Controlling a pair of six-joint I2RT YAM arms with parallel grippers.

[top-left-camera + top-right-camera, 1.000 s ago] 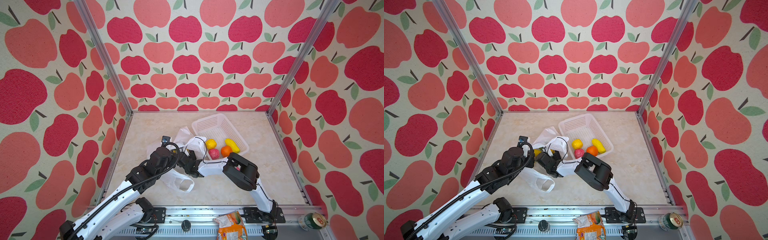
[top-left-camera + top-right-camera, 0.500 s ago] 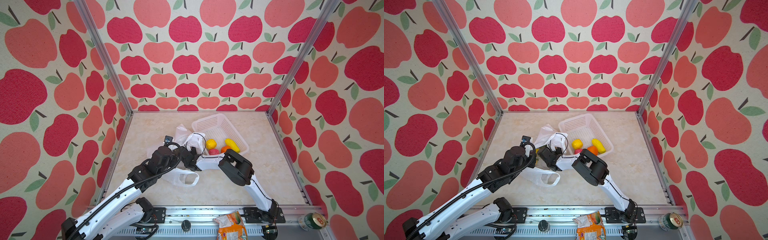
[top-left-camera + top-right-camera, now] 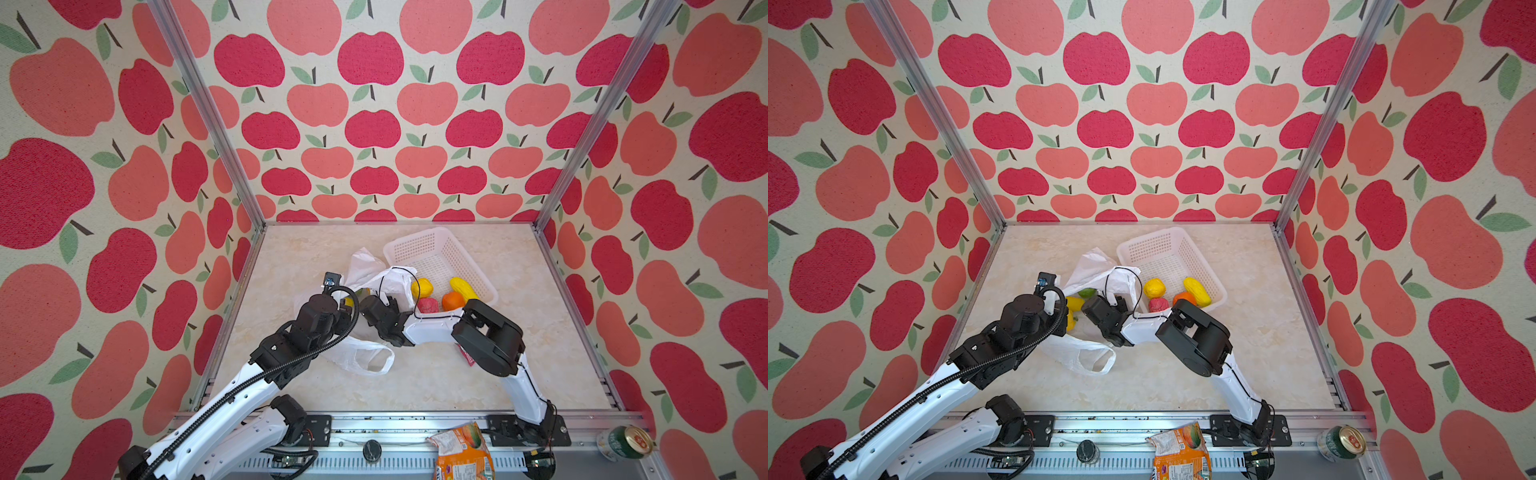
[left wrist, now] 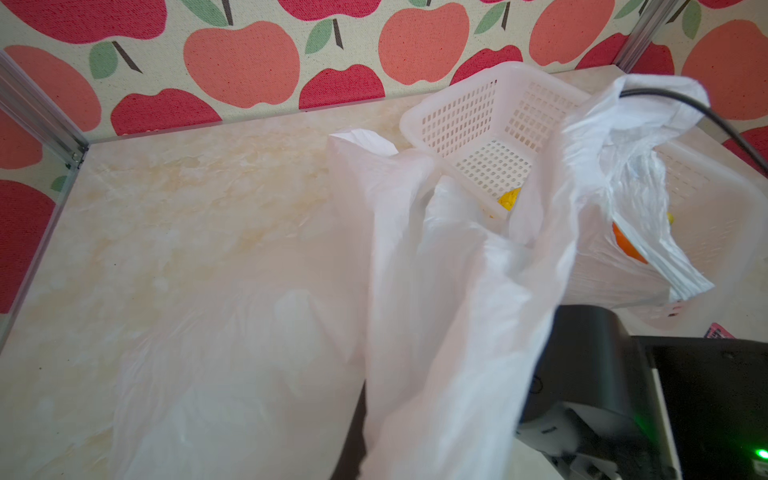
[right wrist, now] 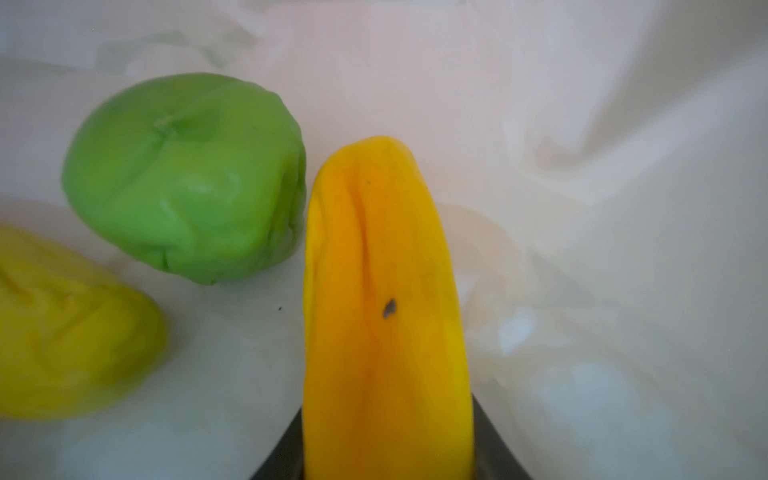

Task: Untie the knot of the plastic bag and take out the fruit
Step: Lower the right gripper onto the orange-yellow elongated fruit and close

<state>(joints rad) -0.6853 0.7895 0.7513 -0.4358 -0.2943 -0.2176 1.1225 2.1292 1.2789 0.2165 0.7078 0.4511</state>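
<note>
The plastic bag (image 3: 363, 266) lies on the tabletop (image 3: 457, 382) just beside the white basket (image 3: 419, 248), with its mouth open toward the two arms. The film is thin, white, translucent and heavily creased. One loop handle (image 3: 370, 359) lies slack on the tabletop on the near side. The knot is not visible in any view, so the untying step is judged complete.

The left gripper (image 3: 348, 309) has its jaws fully closed. In the left wrist view the film rises in a taut sheet toward the camera, so the jaws are judged to be pinching the bag's rim. The probable purpose is to hold the mouth open and raised so that the other arm can enter.

The right gripper (image 3: 1091, 306) reaches inside the bag. In the right wrist view its jaws press against both sides of a long orange-yellow fruit (image 5: 382, 291). A green fruit (image 5: 187, 178) sits just beside this fruit, and a yellow fruit (image 5: 62, 328) lies near it. Both rest loose on the bag's floor.

The basket already contains a round yellow fruit (image 3: 422, 287), a long yellow fruit (image 3: 463, 288), an orange fruit (image 3: 453, 300) and a red fruit (image 3: 428, 305). On that evidence, unloading is judged about half done.
</note>
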